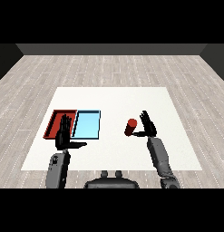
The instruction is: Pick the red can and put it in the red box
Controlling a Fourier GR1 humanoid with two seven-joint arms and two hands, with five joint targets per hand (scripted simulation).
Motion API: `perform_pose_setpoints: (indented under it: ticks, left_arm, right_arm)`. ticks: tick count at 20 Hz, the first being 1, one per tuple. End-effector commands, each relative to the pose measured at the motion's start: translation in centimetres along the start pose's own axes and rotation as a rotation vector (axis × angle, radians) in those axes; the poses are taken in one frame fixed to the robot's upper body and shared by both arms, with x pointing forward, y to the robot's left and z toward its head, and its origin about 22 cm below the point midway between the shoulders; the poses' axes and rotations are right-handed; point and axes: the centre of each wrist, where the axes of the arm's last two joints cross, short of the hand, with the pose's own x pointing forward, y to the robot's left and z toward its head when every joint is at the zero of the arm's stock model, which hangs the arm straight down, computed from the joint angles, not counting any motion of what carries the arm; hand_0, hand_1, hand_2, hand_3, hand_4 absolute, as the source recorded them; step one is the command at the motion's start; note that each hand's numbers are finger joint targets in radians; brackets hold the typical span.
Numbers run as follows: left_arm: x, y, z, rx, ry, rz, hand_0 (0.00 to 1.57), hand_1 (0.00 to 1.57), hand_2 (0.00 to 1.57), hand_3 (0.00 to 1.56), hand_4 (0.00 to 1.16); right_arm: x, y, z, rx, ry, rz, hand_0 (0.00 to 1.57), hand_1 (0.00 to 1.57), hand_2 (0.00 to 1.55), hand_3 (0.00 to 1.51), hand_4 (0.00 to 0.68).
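Right hand [148,125] is spread, fingers straight and thumb reaching toward the red can [130,127], which stands upright on the white table [122,102] just at the hand's nine o'clock. Left hand [65,133] is also spread, fingers straight, over the red tray [53,122]; the light blue tray [88,124] lies at that tray's three o'clock, touching it.

White table [113,149], square-topped, set on grey wood-plank floor [109,68]. Light blue tray [87,125] lying flat on left half of table, long side running away from viewer, shallow rim darker than pale base. Dark wall [111,49] along far edge of floor, past table. Planks running across view.
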Motion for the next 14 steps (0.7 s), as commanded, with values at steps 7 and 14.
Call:
perform_pose_setpoints:
  ticks: [7,14]
  left_arm:
    - [-0.4,0.3,-0.9,-0.013,-0.012,-0.015,0.00,0.00,0.00,0.00,0.00]
    - [0.1,0.8,0.1,0.010,0.001,-0.008,0.00,0.00,0.00,0.00,0.00]
  right_arm:
    - [-2.9,2.5,-0.7,0.015,0.048,-0.019,0.00,0.00,0.00,0.00,0.000]
    - [-2.7,2.9,-0.4,0.016,0.062,-0.049,0.00,0.00,0.00,0.00,0.000]
